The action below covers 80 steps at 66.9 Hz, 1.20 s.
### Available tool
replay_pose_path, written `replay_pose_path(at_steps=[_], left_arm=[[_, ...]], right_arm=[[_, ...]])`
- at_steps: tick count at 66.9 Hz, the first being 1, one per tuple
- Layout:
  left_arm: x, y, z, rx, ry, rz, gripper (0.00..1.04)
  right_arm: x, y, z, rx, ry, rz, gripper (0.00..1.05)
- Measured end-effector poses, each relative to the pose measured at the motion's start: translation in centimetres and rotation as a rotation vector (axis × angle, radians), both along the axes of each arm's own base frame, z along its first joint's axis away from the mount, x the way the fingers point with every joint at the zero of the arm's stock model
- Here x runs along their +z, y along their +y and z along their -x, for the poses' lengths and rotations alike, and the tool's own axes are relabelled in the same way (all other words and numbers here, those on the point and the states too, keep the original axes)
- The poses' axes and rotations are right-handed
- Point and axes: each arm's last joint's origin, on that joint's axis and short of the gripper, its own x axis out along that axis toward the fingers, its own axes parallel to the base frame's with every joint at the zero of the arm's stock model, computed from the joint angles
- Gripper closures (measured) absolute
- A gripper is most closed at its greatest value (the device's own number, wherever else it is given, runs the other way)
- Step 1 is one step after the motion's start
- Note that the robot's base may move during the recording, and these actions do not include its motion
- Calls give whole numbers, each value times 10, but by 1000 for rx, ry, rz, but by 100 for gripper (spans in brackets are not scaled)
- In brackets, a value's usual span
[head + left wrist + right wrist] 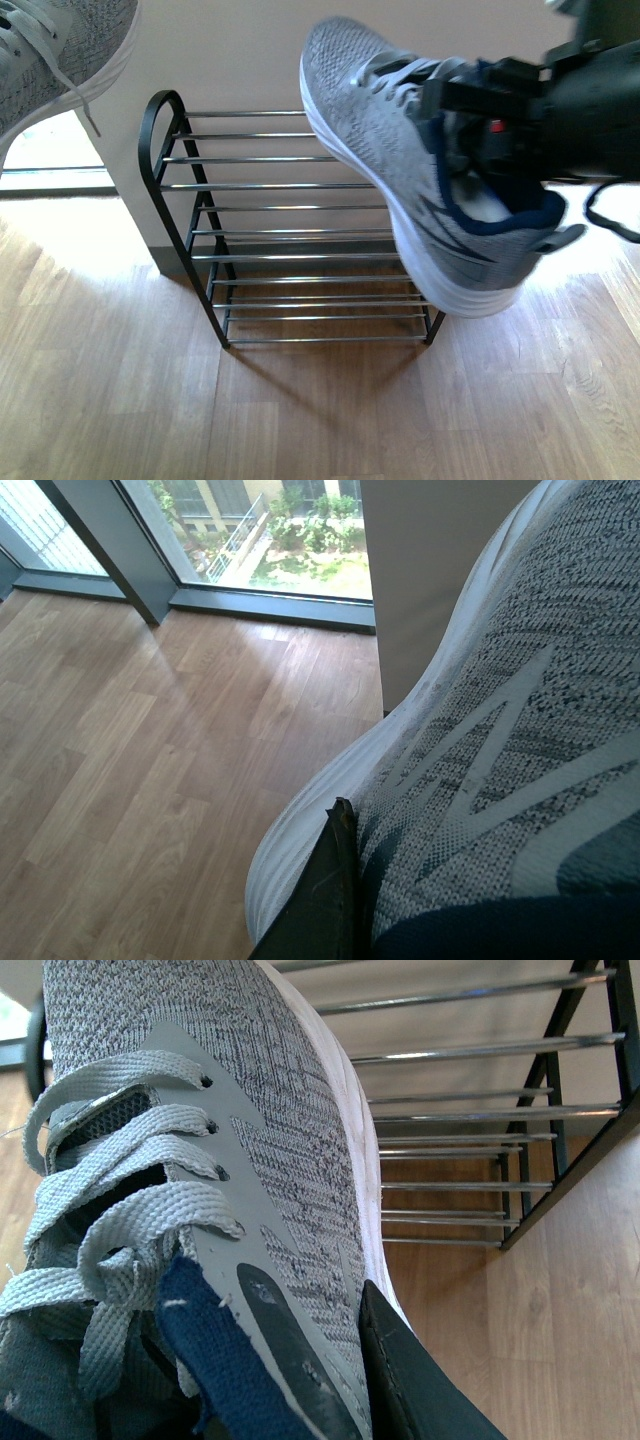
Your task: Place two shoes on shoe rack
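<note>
The first sneaker (400, 150) hangs tilted in the air over the right end of the shoe rack (300, 185), the right gripper (465, 120) clamped on its collar. The second sneaker (60, 50) is up high beyond the rack's left end (mostly out of sight), the left gripper (335, 900) closed against its side.

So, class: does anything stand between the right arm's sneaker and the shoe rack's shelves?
Nothing visible does. The right sneaker hangs in front of the shoe rack, whose visible bars are bare; the left sneaker hangs off to the side.
</note>
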Motion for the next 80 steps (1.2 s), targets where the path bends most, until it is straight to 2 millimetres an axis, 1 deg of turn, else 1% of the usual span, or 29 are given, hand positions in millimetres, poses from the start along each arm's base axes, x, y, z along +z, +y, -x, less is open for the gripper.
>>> replay_pose_path(at_steps=[10,18,22,28,35,46,49,56,68,80], left_arm=[[0,0,0,0,0,0,103],[0,0,0,0,0,0,103],[0,0,0,0,0,0,103],[0,0,0,0,0,0,103],[0,0,0,0,0,0,103],[0,0,0,0,0,0,103],[0,0,0,0,0,0,103],[0,0,0,0,0,0,103],[0,0,0,0,0,0,103],[0,0,0,0,0,0,103]], right_arm=[[-26,20,-41,-89,33,33,103],[-38,27,-69,-135,26,54,103],[-43,27,-85,-159,20,60,103],[-48,24,-102,-185,9,76,103],[-57,13,-123,-228,-2,105,103],[-65,-11,-148,-286,-5,134,103],[-66,-19,-156,-302,-7,142,103],[-66,-32,-168,-327,-7,140,103],[-68,-42,-183,-333,7,130,103],[-70,-45,-190,-328,4,132,103]])
